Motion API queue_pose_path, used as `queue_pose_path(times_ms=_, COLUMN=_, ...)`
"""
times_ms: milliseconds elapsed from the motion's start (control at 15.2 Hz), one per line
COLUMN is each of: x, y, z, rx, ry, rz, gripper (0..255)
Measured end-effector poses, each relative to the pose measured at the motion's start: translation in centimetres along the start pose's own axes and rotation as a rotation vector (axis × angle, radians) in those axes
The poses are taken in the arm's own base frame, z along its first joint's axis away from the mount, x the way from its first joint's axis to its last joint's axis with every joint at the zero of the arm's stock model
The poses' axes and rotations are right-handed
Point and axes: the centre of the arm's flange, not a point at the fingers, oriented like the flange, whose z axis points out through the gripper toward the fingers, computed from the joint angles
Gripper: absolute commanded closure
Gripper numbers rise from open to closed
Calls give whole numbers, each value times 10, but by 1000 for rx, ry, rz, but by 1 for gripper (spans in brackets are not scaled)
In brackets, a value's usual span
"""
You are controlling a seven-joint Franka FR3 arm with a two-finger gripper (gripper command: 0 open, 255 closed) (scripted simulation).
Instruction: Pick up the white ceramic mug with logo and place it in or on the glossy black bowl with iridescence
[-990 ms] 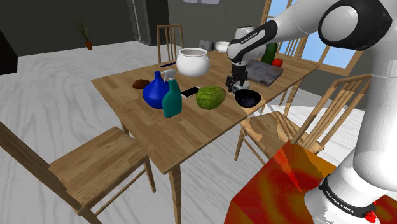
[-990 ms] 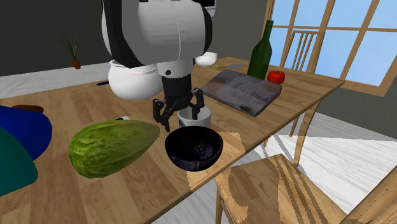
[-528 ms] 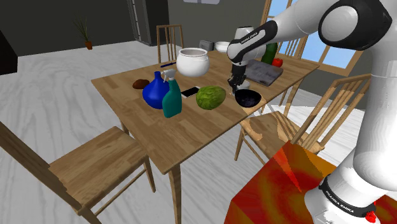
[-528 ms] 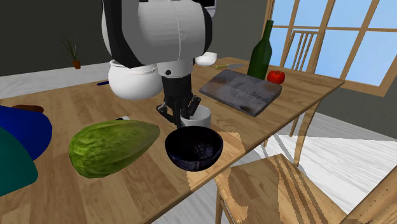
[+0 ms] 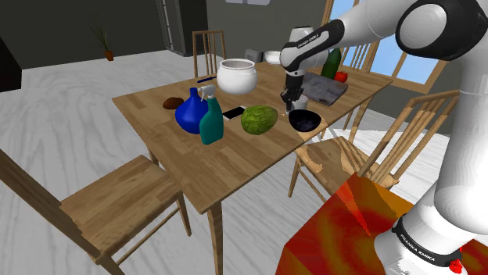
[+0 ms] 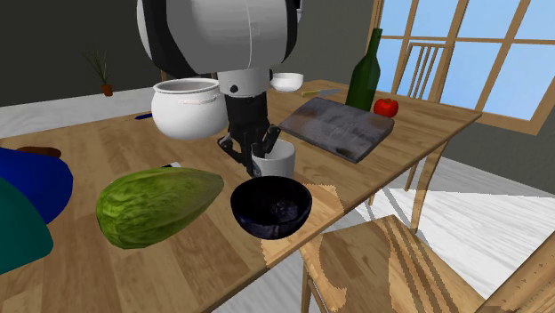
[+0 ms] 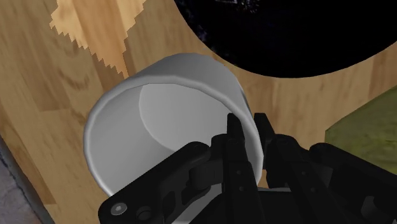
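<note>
white mug (image 6: 279, 163) near black bowl (image 6: 271, 210), melon (image 6: 156, 206)

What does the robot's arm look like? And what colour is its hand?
The arm is made of fat, rounded white tubes, with dark joints between them. A black band near its bottom has FRANKA EMIKA written on it in white letters. Its hand is an all-black gripper with two thin fingers.
</note>
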Motion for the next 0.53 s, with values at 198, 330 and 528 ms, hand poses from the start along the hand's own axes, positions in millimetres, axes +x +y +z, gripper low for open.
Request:
queue_pose_path(times_ms=198, x=0, y=0, z=-17, rx=0, ry=0, rz=0, gripper=255)
queue_pose_path(times_ms=330, x=0, y=1, z=-26, rx=0, ry=0, rz=0, gripper=255)
queue_pose_path(times_ms=528, x=0, y=2, z=-43, rx=0, ry=0, rz=0, gripper=255)
